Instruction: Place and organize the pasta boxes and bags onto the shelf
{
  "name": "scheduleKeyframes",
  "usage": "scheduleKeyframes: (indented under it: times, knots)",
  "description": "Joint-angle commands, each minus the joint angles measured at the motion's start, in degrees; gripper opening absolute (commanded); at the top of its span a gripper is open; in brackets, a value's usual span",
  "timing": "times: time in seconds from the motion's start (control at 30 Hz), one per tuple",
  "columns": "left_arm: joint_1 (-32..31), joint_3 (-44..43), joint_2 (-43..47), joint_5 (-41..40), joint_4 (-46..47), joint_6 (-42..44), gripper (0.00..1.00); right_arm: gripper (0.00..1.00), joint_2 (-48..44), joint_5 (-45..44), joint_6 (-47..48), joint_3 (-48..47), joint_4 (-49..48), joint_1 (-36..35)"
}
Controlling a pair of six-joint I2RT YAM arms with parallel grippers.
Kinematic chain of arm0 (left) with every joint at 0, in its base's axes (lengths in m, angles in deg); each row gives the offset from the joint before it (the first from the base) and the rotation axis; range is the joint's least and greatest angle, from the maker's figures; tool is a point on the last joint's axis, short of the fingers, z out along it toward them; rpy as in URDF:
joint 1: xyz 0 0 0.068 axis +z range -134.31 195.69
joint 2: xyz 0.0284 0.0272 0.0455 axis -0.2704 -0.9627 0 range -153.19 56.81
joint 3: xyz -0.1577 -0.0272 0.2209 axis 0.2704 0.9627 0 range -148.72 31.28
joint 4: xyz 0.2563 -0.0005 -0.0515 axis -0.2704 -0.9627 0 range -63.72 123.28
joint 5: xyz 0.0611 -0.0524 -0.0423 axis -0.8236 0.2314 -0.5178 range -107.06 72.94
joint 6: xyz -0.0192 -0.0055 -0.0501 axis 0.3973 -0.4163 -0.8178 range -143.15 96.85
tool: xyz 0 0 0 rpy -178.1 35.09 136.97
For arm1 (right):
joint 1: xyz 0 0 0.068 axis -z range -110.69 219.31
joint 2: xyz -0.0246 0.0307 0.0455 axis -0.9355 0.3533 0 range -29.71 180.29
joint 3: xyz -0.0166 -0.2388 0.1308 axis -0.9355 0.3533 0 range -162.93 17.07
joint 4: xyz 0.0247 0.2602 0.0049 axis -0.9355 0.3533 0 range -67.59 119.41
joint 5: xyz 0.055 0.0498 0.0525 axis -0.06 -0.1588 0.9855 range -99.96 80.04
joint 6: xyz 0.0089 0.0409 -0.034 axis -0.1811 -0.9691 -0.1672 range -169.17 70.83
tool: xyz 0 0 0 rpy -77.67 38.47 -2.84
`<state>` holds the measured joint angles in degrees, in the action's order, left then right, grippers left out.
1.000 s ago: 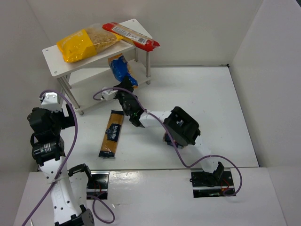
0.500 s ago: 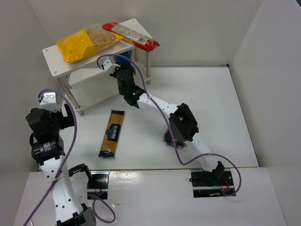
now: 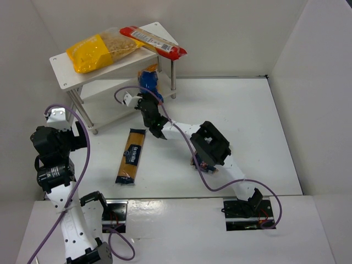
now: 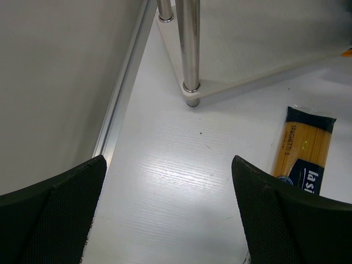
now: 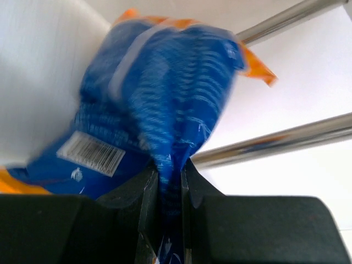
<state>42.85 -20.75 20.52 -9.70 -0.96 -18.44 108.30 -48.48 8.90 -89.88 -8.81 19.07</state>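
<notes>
The white two-tier shelf stands at the back left. A yellow clear bag and a long red pack lie on its top board. My right gripper is shut on the blue-and-orange bag and holds it by the shelf's right legs. In the right wrist view the gripper pinches a fold of the bag. The orange-brown spaghetti pack lies on the table, also seen in the left wrist view. My left gripper is open and empty, high near the shelf's front left leg.
A dark package edge peeks out under the right arm's elbow. White walls enclose the table on the left, back and right. Two metal shelf legs cross just behind the held bag. The lower shelf board lies beyond the left gripper.
My right gripper pushed the blue-and-orange bag in under the top board, then drew back; the bag now shows at the shelf's right legs. The left arm has not moved.
</notes>
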Motion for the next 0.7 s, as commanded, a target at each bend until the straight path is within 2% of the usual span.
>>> scheduleKeyframes:
  times: [0.0, 0.37, 0.67]
  knots:
    - [0.35, 0.44, 0.08, 0.73, 1.63, 1.00, 1.00, 0.00, -3.81, 0.72, 11.10, 4.64, -25.36, -0.83]
    - [0.35, 0.44, 0.08, 1.26, 1.63, 1.00, 1.00, 0.00, -2.05, 3.98, 19.53, 7.55, -35.39, -0.83]
    - [0.88, 0.44, 0.08, 1.26, 1.63, 1.00, 1.00, 0.00, 1.73, 4.51, 22.18, 4.39, -35.93, -0.83]
